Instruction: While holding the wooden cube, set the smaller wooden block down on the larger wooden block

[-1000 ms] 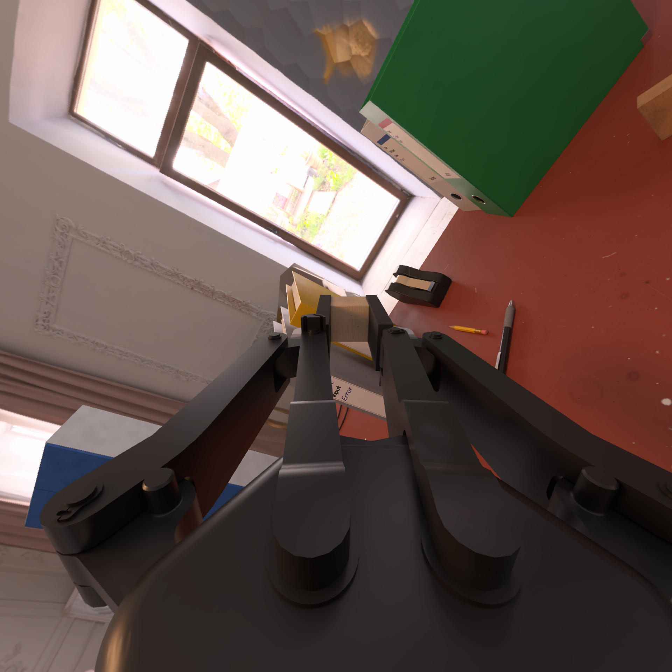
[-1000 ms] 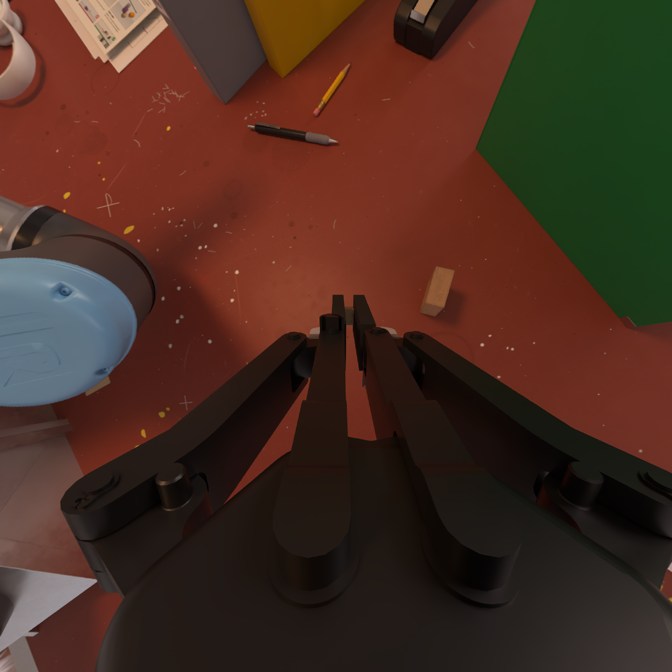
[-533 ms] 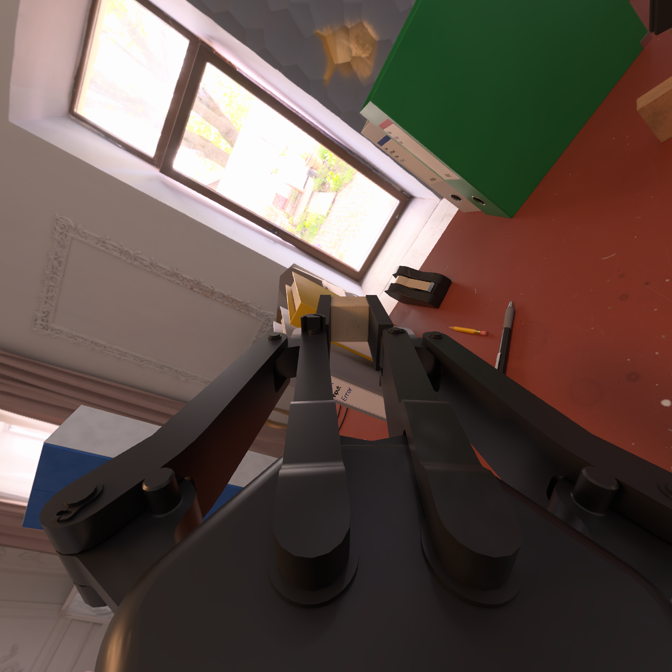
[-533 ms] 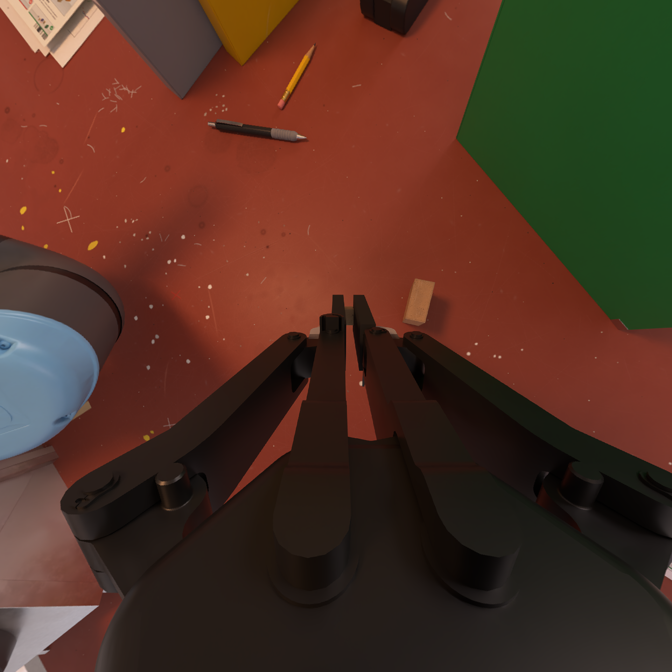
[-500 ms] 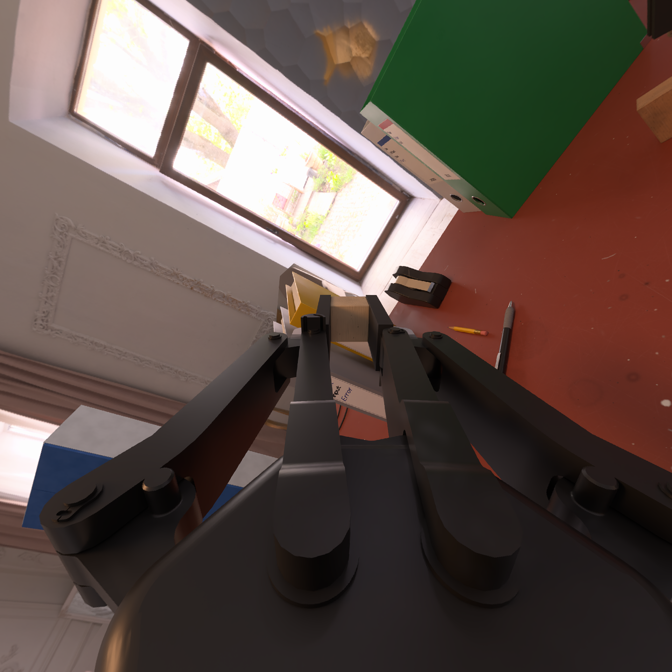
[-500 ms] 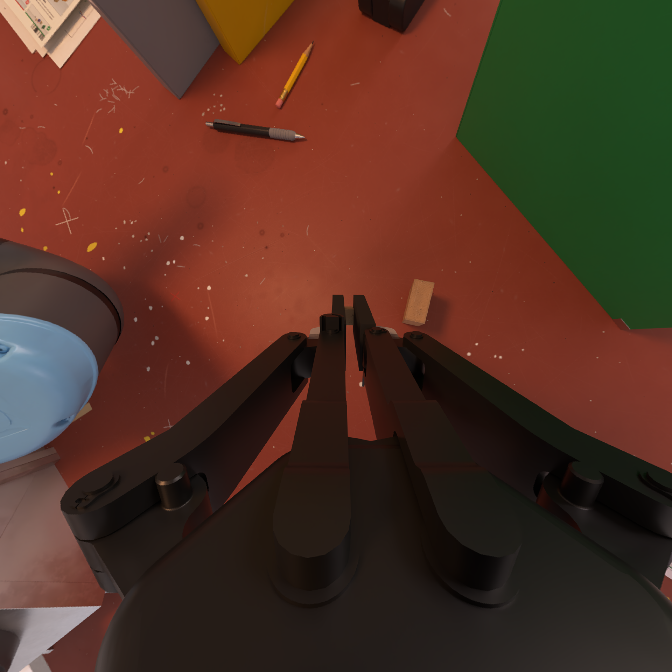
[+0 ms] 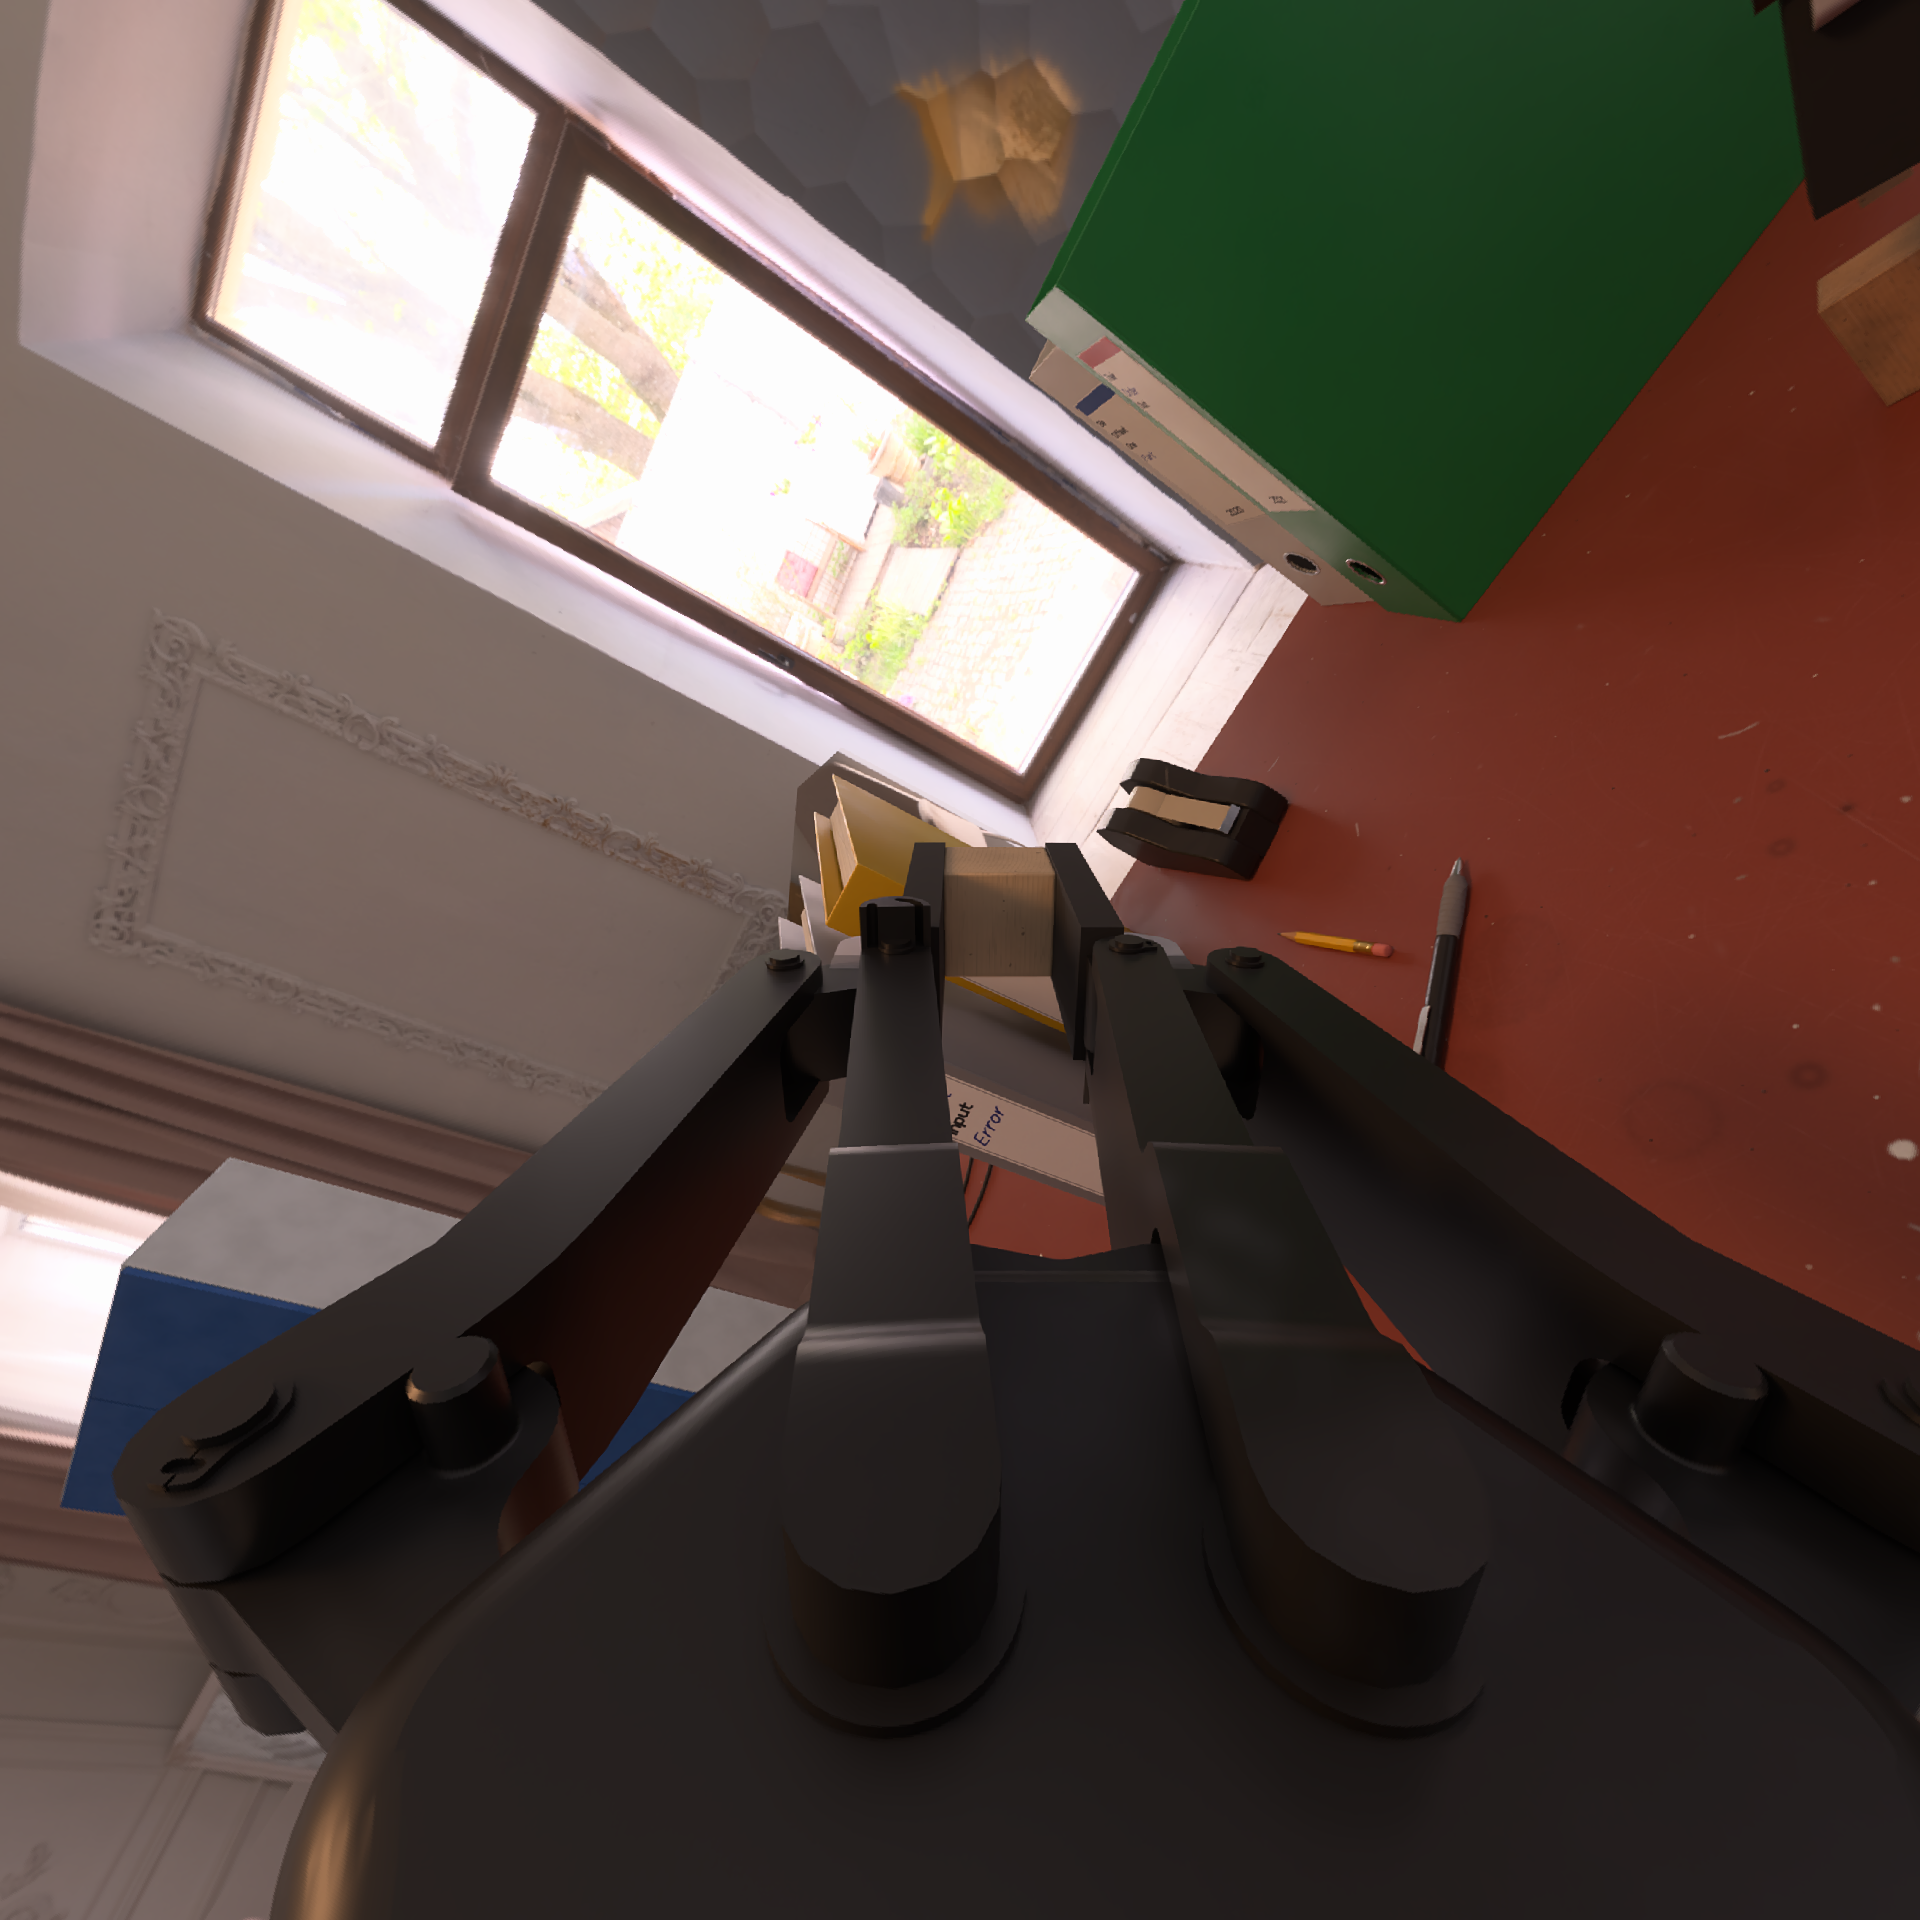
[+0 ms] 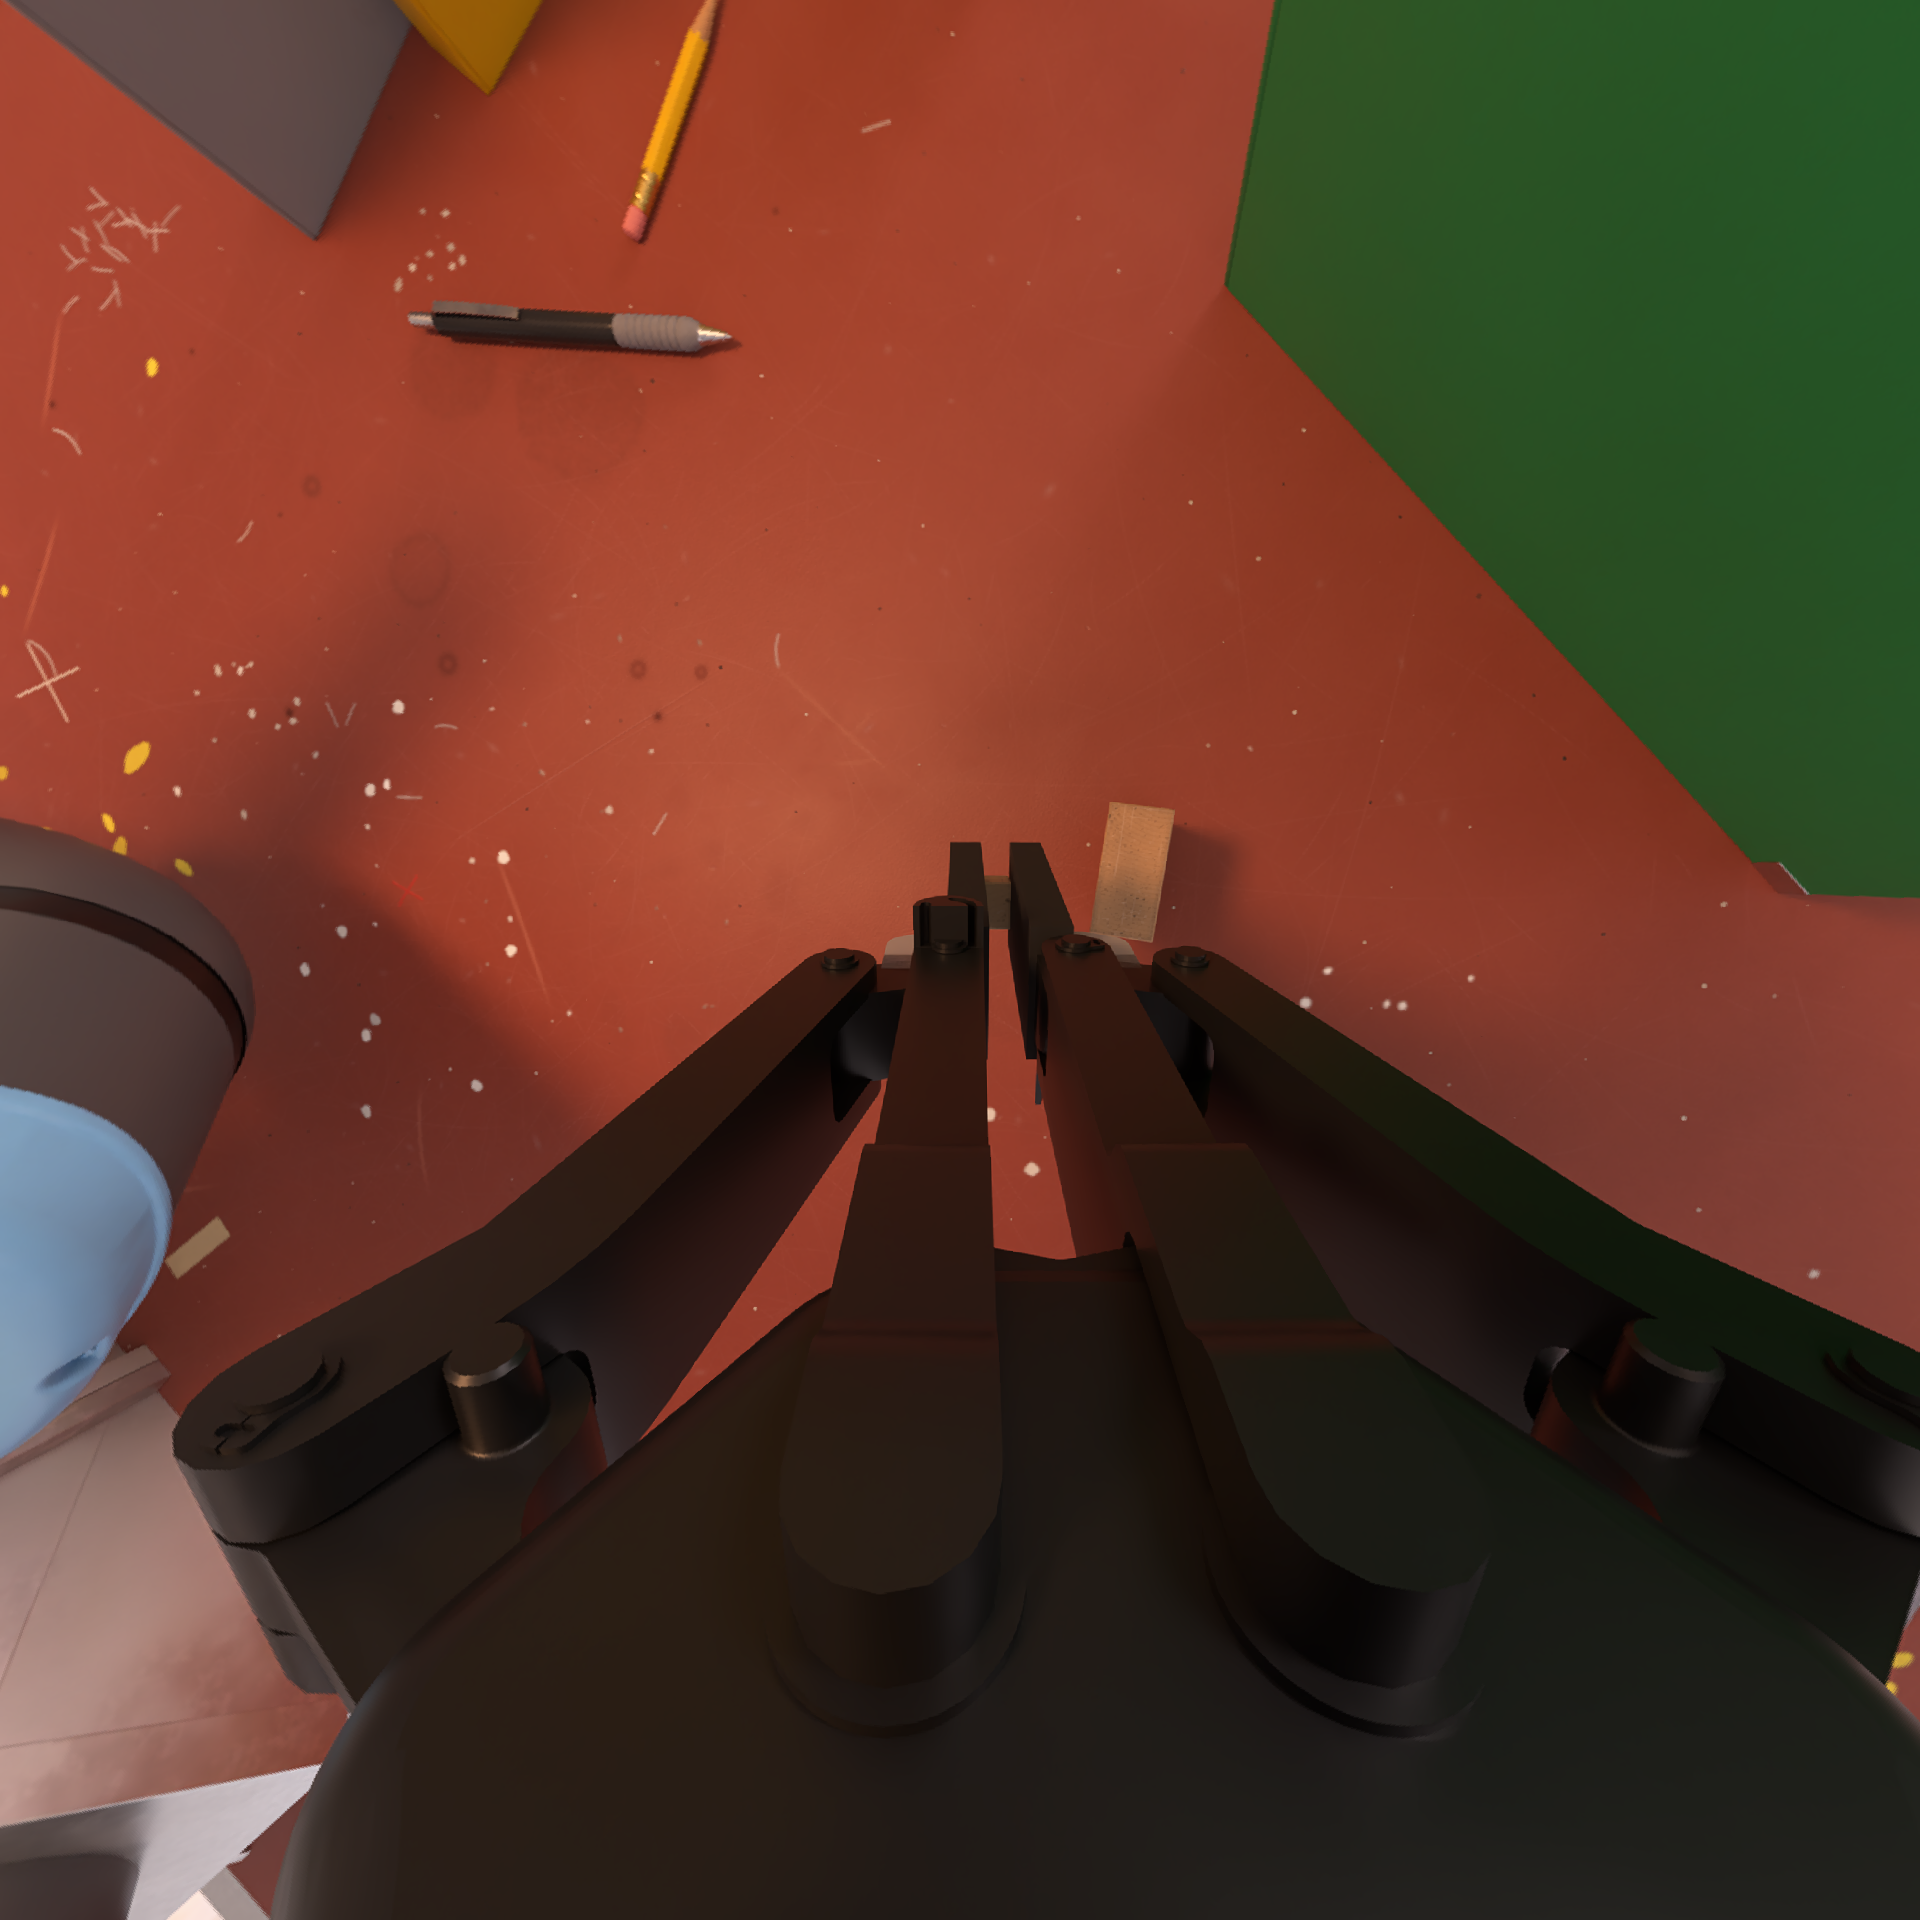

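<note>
In the left wrist view my left gripper (image 7: 997, 894) is shut on the pale wooden cube (image 7: 997, 925) and holds it in the air, tilted toward the window. The larger wooden block (image 7: 1875, 312) lies on the red table at the right edge, with the right gripper's dark tip (image 7: 1860, 94) above it. In the right wrist view my right gripper (image 8: 995, 873) is almost fully closed on the smaller wooden block (image 8: 997, 902), of which only a pale sliver shows between the fingers. The larger block (image 8: 1132, 873) lies just right of the fingertips.
A big green binder (image 8: 1610, 364) lies to the right of the block. A pen (image 8: 571, 329), a pencil (image 8: 665, 125) and a grey box (image 8: 208, 94) lie farther off. The left arm's blue-capped joint (image 8: 62, 1247) is at the left. A tape dispenser (image 7: 1195, 821) sits near the window.
My right gripper has come lower and closer to the larger block, which now sits right beside its fingertips. Its tip has entered the left wrist view. The left gripper has not moved.
</note>
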Robot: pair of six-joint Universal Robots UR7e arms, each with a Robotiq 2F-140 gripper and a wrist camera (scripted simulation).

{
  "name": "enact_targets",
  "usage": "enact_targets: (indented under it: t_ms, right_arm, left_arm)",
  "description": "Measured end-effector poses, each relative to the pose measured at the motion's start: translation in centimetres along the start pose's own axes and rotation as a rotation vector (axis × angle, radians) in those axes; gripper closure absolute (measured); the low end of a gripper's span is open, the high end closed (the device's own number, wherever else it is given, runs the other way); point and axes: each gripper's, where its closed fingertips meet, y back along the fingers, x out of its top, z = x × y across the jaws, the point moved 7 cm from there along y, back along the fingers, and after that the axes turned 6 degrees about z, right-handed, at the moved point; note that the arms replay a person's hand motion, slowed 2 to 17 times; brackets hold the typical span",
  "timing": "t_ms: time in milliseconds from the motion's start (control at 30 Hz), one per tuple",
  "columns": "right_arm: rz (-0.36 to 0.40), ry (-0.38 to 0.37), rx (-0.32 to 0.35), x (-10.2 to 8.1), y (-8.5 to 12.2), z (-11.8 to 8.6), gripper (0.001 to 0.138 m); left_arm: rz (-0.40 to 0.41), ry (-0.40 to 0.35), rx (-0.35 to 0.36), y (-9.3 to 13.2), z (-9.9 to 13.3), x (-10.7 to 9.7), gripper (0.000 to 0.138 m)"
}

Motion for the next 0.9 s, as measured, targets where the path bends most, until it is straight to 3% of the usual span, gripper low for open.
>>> enact_targets:
  t_ms: [900]
  right_arm:
    - [-0.074, -0.12, -0.002, 0.3, -3.4, 3.3, 0.132]
  left_arm:
    - [0.002, -0.001, -0.005, -0.1, 0.1, 0.0, 0.113]
